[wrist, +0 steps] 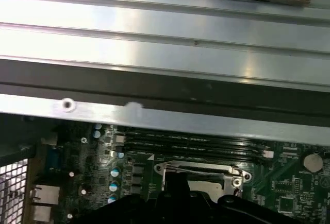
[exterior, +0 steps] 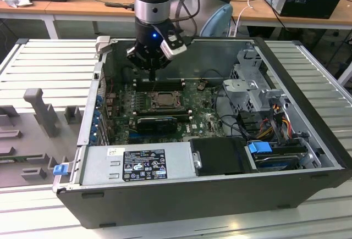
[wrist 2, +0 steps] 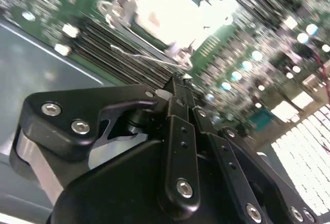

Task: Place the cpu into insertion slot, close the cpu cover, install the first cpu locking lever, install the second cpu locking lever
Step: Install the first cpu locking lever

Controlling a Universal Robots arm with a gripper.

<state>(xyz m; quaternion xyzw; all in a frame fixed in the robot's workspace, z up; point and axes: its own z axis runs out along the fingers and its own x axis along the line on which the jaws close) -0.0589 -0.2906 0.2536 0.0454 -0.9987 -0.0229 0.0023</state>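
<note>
1. The black pincer is seen with its fingers drawn together, gripping nothing, just above the far edge of the socket.
2. The silvery square metal cpu cover is laid flat over the dark square insertion slot on the green motherboard.

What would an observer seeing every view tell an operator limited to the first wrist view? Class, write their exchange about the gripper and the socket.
Operator: Where is the black gripper inside the dark grey computer case?
Observer: In the exterior view it hangs over the green motherboard, at the silver-rimmed square insertion slot, on the side nearer the long black memory slots.
Operator: Are its fingers open?
Observer: In the second wrist view the fingers meet at their tips.
</note>
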